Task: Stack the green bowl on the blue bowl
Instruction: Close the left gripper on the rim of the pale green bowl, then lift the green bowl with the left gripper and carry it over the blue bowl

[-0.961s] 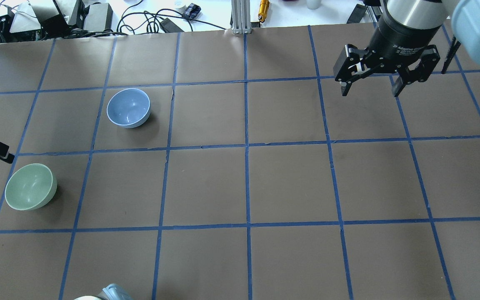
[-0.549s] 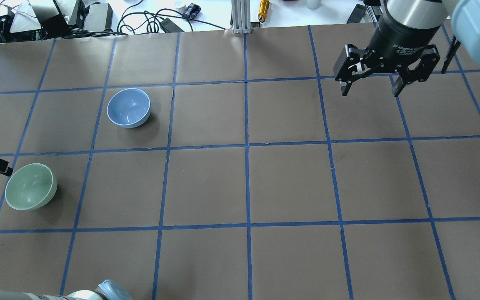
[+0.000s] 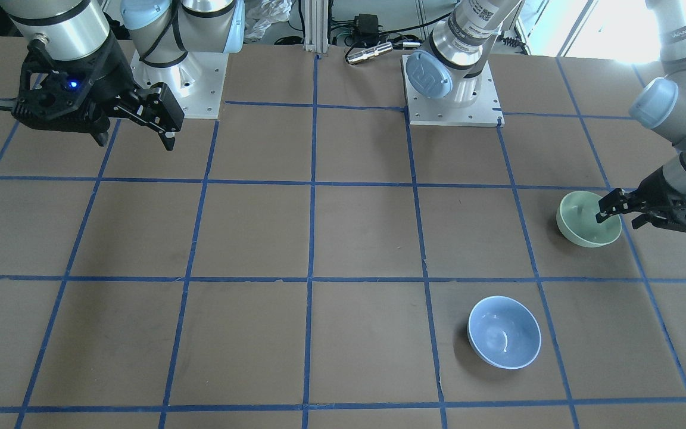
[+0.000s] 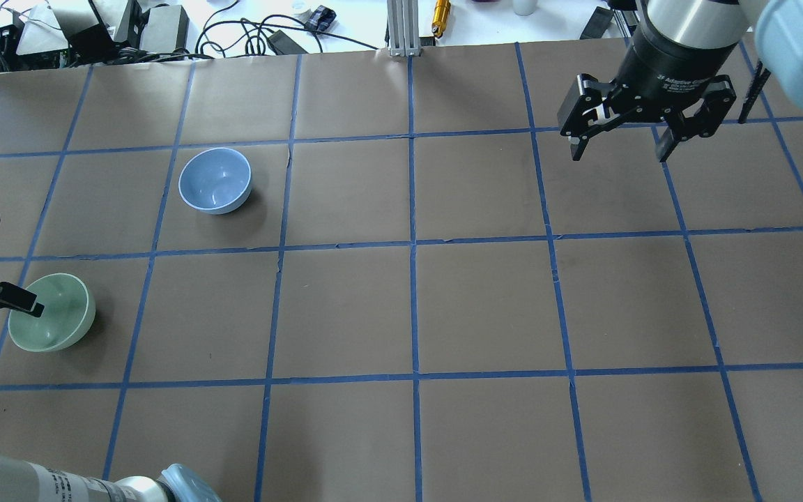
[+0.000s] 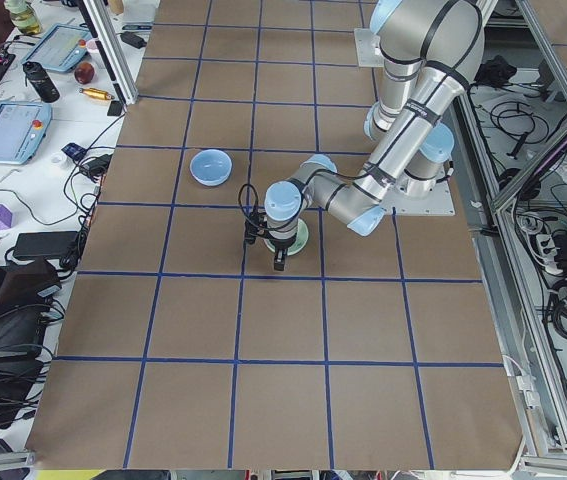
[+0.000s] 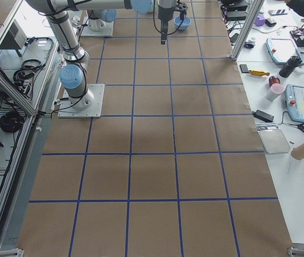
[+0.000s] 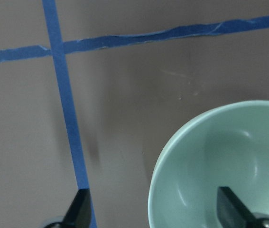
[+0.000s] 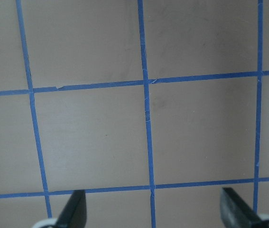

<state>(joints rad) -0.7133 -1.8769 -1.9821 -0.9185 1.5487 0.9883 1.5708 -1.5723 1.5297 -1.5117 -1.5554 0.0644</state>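
Whereas a second earlier the left gripper (image 3: 620, 217) was seen clear of the green bowl (image 4: 60, 317), off its outer side, it has now been brought in and lowered until the bowl's rim is straddled: in the left wrist view one finger (image 7: 230, 209) is seen inside the bowl and the other outside it, over the bare table (image 4: 485, 307). The jaws are held wide apart and nothing has been gripped yet; whether the wall is already touched cannot be told. The green bowl has not been shifted and is found upright near the table's left edge, with the blue bowl (image 4: 215, 180) upright and apart from it, further from the robot and a little inward. The right gripper (image 4: 619, 155) has been left unmoved, hung well apart over the far right of the table, its jaws spread wide and empty. It may be judged that the approach is nearly finished, that closing on the rim is called for next, and that the lift and the stacking are not yet begun
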